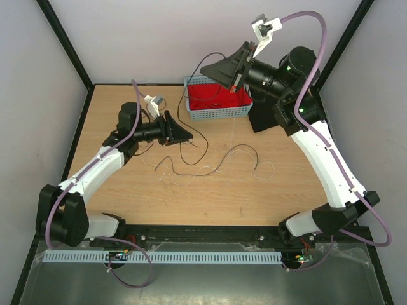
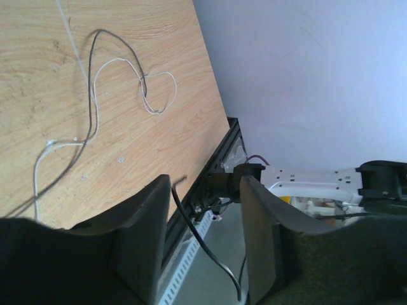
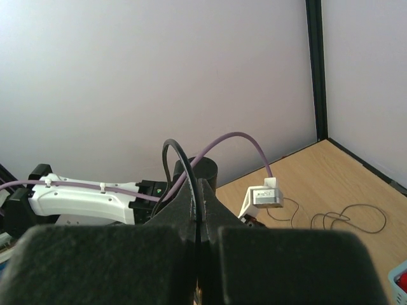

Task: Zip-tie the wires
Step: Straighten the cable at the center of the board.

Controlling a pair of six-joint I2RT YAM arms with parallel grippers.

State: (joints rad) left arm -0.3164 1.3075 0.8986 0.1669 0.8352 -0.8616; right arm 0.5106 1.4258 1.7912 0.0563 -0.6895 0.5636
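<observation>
Only the right wrist view shows my right claw (image 3: 200,203) clamped on black wires (image 3: 173,159) looping above it. Left wrist view: my left claw (image 2: 205,197) apart, one strand between, desk (image 2: 38,63) beyond.

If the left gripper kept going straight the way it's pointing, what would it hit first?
The left gripper would first meet the black wire hanging between its open fingers; past that, probably the right arm, though depth is unclear.

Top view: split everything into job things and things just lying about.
Job: wires; left jaws, open around a black strand; right jaws, shut on a black strand; zip tie, cannot make out.
Lying about: blue basket, red inside.
</observation>
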